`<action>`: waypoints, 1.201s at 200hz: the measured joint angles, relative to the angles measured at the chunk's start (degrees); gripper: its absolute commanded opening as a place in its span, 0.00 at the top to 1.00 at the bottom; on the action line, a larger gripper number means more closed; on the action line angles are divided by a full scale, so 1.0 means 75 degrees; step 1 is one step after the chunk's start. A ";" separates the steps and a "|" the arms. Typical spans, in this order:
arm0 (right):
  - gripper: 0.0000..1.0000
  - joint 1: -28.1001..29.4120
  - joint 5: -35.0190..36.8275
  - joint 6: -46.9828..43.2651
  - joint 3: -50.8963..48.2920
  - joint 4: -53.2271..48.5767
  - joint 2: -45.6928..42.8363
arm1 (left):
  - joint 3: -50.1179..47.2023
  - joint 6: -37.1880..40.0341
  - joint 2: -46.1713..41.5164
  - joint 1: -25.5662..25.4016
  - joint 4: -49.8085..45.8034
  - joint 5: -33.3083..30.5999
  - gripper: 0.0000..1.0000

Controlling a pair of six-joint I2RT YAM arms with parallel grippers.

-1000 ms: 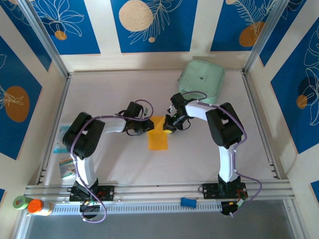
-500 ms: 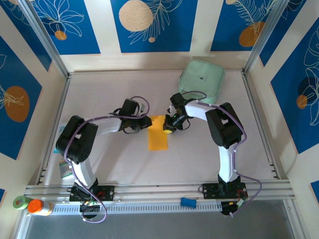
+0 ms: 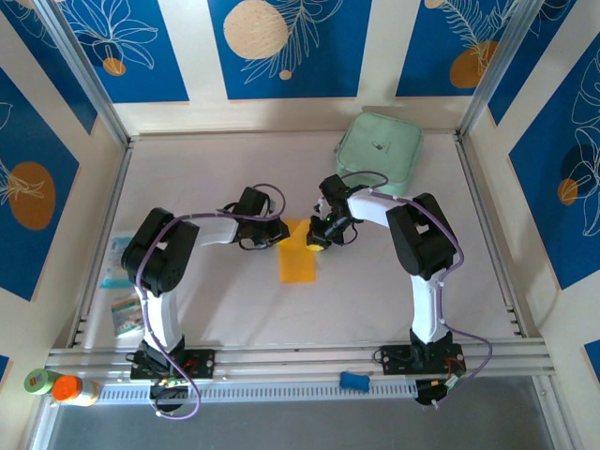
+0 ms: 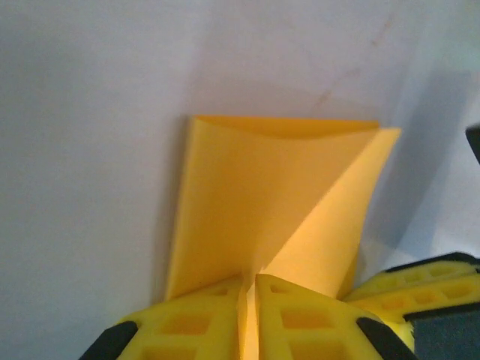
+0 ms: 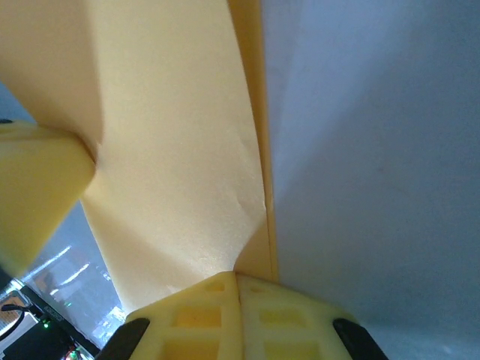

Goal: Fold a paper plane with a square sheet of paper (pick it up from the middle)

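From above, the sheet of paper (image 3: 298, 253) lies on the pale table (image 3: 216, 169), folded into a narrow upright strip. It is well apart from the mint-green case (image 3: 379, 153), toward the arm bases and to the case's left. The left gripper (image 3: 279, 232) and the right gripper (image 3: 317, 240) both meet the strip at its end nearer the case, the left gripper at the corner farther from the case and the right gripper at the closer corner. Two printed packets (image 3: 120, 281) lie by the table's left rail, far from the case.

The left wrist camera looks along the paper (image 4: 277, 202), whose two layers spread apart into a shallow pocket. The left gripper (image 4: 250, 289) has its yellow fingers (image 4: 300, 322) pressed together with barely a slit between them, and the sheet's near edge is pinched in that slit. The right gripper (image 4: 420, 281) sits at the sheet's lower right corner.

In the right wrist view, the paper (image 5: 172, 150) runs down as a creased flap into the right gripper (image 5: 236, 279). Its fingers (image 5: 195, 315) are closed tight on the sheet's edge. A yellow finger of the left gripper (image 5: 37, 187) touches the flap's left side.
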 measured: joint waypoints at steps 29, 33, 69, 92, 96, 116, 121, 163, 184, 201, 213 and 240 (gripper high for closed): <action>0.95 0.0000 0.0038 -0.0029 0.0000 -0.0003 -0.0009 | -0.0006 -0.0082 -0.0122 0.0376 -0.0210 -0.0070 0.84; 0.95 0.0000 0.0038 -0.0035 0.0000 -0.0003 -0.0009 | -0.0006 -0.0073 -0.0140 0.0420 -0.0259 -0.0105 0.84; 0.95 0.0000 0.0038 -0.0047 -0.0003 -0.0003 -0.0009 | -0.0006 0.0125 -0.0353 0.0609 -0.0347 -0.0160 0.84; 0.95 0.0000 0.0038 -0.0050 -0.0003 0.0000 -0.0009 | -0.0003 0.0131 -0.0510 0.0493 -0.0169 -0.0052 0.84; 0.95 0.0000 0.0038 -0.0047 -0.0003 0.0000 -0.0009 | -0.0003 0.0128 -0.0522 0.0455 -0.0128 -0.0041 0.84; 0.95 0.0000 0.0038 -0.0047 -0.0003 0.0000 -0.0009 | 0.0012 0.0125 -0.0527 0.0221 0.0061 0.0038 0.84; 0.95 0.0000 0.0038 -0.0047 -0.0003 0.0000 -0.0009 | 0.0035 0.0122 -0.0516 0.0172 0.0073 0.0079 0.84; 0.95 0.0006 0.0044 -0.0050 -0.0003 0.0000 -0.0009 | 0.0629 0.0122 0.0125 0.0003 0.0131 0.0300 0.84; 0.95 0.0006 0.0047 -0.0050 -0.0003 -0.0003 -0.0009 | 0.0758 0.0149 0.0341 0.0006 -0.0044 0.0172 0.85; 0.95 0.0006 0.0044 -0.0050 -0.0003 0.0000 -0.0009 | 0.0772 0.0154 0.0434 0.0023 -0.0152 0.0015 0.85; 0.95 0.0006 0.0044 -0.0050 -0.0003 -0.0003 -0.0009 | 0.0769 0.0119 0.0466 0.0055 -0.0166 -0.0029 0.85; 0.95 0.0006 0.0044 -0.0050 -0.0015 0.0009 -0.0009 | 0.0766 0.0052 0.0466 0.0152 -0.0169 -0.0140 0.84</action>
